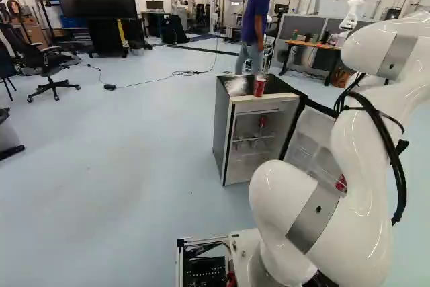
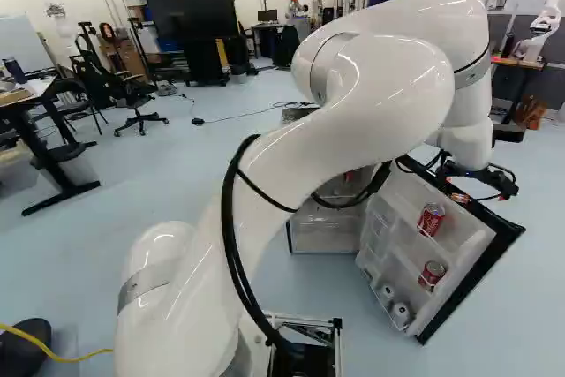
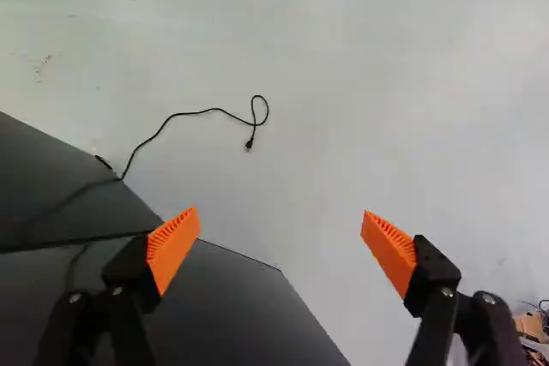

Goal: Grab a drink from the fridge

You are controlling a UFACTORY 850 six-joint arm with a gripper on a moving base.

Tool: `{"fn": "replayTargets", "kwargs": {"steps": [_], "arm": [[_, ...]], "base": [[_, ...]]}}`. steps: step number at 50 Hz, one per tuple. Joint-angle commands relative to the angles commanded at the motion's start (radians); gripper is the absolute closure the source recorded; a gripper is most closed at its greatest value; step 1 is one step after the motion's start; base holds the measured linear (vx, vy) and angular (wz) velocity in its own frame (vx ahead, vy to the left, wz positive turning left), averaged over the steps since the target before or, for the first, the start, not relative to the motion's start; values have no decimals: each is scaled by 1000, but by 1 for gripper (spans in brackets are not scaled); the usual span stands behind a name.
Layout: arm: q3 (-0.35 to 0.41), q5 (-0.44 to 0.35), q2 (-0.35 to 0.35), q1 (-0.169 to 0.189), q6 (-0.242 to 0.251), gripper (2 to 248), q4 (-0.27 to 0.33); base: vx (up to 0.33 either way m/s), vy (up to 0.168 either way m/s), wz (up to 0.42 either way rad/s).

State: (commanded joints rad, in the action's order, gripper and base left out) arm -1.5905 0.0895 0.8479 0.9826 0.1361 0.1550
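While the left base view is leaving the gripper out, the right base view is showing it (image 2: 481, 192) near the upper part of the opened fridge door (image 2: 477, 240). Only the wrist view is making its fingers (image 3: 172, 246) plain: they are standing wide apart, released, holding nothing. One is reaching over dark panels (image 3: 51, 186), the other over the pale floor (image 3: 326, 109). Ahead of them, a thin black cord (image 3: 197, 112) is curling across the floor from the panels' edge and ending in a loop.

Drinks are showing in several places. On top of the fridge (image 1: 222, 126), a red can (image 1: 259, 86) is standing upright beside the front edge, about midway along it, with a whitish patch (image 1: 236, 85) nearby; the arm (image 2: 353, 103) is hiding this can in the right base view. That view is instead revealing two more red cans, an upper can (image 2: 431, 219) and a lower can (image 2: 432, 275), sitting in the door racks, with two pale round-ended items (image 2: 402, 311) lying at the door's bottom. Inside the fridge, the left base view is showing a small red item (image 1: 262, 121) above a wire shelf.
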Motion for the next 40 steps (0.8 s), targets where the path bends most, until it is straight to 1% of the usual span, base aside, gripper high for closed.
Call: {"fn": "replayTargets", "kwargs": {"steps": [40], "arm": [[148,0,-99,-1,0,3,0]], "base": [[0,0,0]]}}
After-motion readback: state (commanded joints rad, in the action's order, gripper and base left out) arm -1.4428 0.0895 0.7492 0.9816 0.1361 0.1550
